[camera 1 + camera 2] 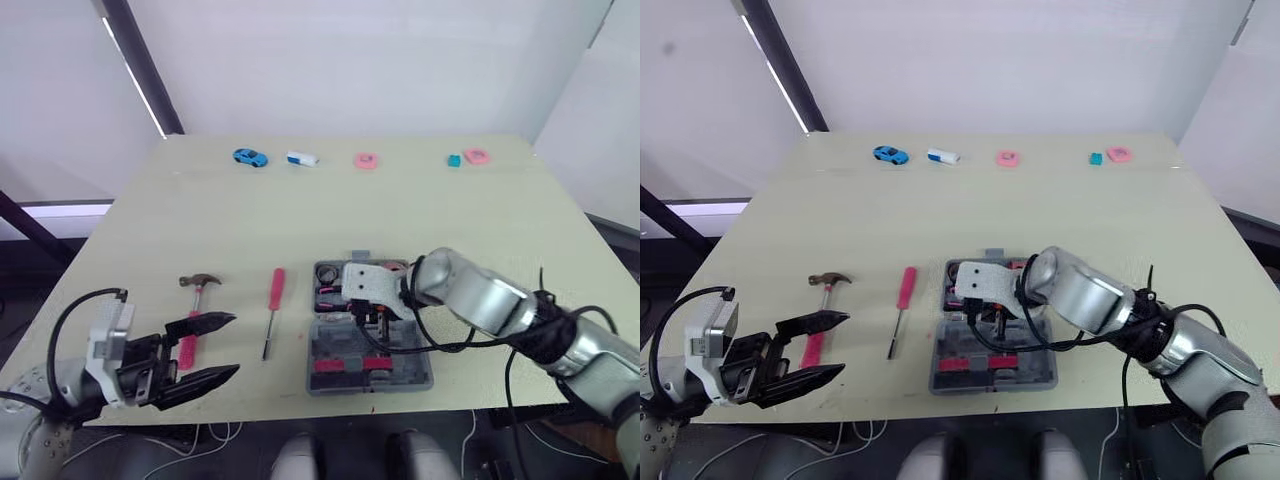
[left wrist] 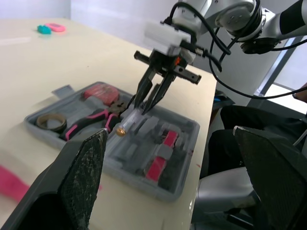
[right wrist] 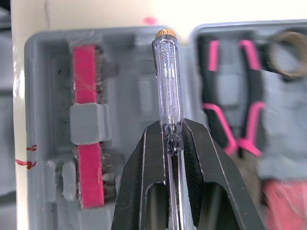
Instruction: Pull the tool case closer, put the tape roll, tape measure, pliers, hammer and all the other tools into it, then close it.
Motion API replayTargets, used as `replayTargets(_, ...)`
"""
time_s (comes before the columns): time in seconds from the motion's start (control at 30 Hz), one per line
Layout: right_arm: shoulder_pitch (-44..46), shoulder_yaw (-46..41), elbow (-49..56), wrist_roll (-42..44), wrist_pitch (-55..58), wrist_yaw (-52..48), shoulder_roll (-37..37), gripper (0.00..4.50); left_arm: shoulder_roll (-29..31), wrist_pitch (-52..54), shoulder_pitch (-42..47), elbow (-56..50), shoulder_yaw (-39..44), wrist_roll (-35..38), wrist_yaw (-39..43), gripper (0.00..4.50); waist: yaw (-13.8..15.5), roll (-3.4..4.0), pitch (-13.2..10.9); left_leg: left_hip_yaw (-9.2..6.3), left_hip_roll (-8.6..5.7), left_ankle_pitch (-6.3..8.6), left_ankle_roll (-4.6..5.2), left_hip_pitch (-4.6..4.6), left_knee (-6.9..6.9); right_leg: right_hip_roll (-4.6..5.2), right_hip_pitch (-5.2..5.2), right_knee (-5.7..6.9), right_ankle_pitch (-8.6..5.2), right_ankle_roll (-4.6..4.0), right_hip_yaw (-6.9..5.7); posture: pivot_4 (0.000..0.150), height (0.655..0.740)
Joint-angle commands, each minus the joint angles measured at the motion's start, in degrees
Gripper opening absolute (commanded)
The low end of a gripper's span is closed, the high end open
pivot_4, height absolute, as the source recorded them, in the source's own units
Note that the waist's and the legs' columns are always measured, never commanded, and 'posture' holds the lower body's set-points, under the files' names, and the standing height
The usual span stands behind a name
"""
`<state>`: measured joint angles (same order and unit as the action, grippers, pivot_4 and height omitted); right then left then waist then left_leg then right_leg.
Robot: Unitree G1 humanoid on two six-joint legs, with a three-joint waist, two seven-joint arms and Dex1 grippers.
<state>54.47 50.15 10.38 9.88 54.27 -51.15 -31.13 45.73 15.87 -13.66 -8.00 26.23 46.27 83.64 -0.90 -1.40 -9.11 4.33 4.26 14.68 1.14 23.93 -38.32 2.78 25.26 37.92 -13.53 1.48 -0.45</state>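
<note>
Tool case (image 1: pixel 415 368) lay open and flat near the table's (image 1: pixel 200 220) front edge, both grey halves facing up. Directly above its hinge line the right pincer (image 3: pixel 173 130) hung fingers-down, pressed together on the thin shaft of a clear-handled test screwdriver (image 3: pixel 167 81), whose brass-capped handle pointed away from the fingers over the case's moulded slots. Inside the case, in the half farther from the robot, sat the pink-handled pliers (image 2: pixel 88 127), the tape roll (image 2: pixel 51 122) just beside them, and a red tape measure (image 2: pixel 101 91) at that half's far side. Outside the case, on the robot's left of it, a red screwdriver (image 1: pixel 271 315) lay on the table, and farther from the case on that same side lay the hammer (image 1: pixel 197 295). The left pincer (image 1: pixel 232 345) hovered spread and empty just beside the hammer's pink handle, well apart from the case.
</note>
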Motion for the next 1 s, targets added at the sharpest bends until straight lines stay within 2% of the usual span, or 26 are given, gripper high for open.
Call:
replayTargets(0.03, 1.8, 1.0, -1.7, -3.4, -4.0, -3.0, 1.1, 0.05, 1.0, -1.4, 0.1, 1.0, 1.3, -0.6, 2.3, 4.5, 0.0, 0.0, 0.0, 0.01, 0.0, 0.0, 0.0, 0.0, -0.01, 0.0, 0.0, -0.01, 0.0, 0.0, 0.0, 0.15, 0.74)
replayTargets(0.37, 1.0, 0.6, -6.0, -8.3, -4.8, -5.2, 3.8, 0.05, 0.4, -3.0, 0.5, 2.1, 0.1, -2.1, 4.5, 4.5, 0.0, -0.01, 0.0, 0.01, 0.0, -0.01, -0.01, 0.0, -0.02, 0.0, 0.0, 0.04, 0.01, 0.01, -0.01, 0.15, 0.74)
replayTargets(1.0, -1.1, 0.1, -4.2, -11.1, 0.9, -5.7, 6.4, 0.05, -0.4, -5.3, 0.3, 3.1, -0.9, -3.4, 5.3, 4.5, -0.1, -0.01, 0.0, 0.02, 0.0, -0.01, -0.01, -0.01, -0.02, 0.0, 0.0, 0.06, 0.01, 0.01, -0.01, 0.15, 0.74)
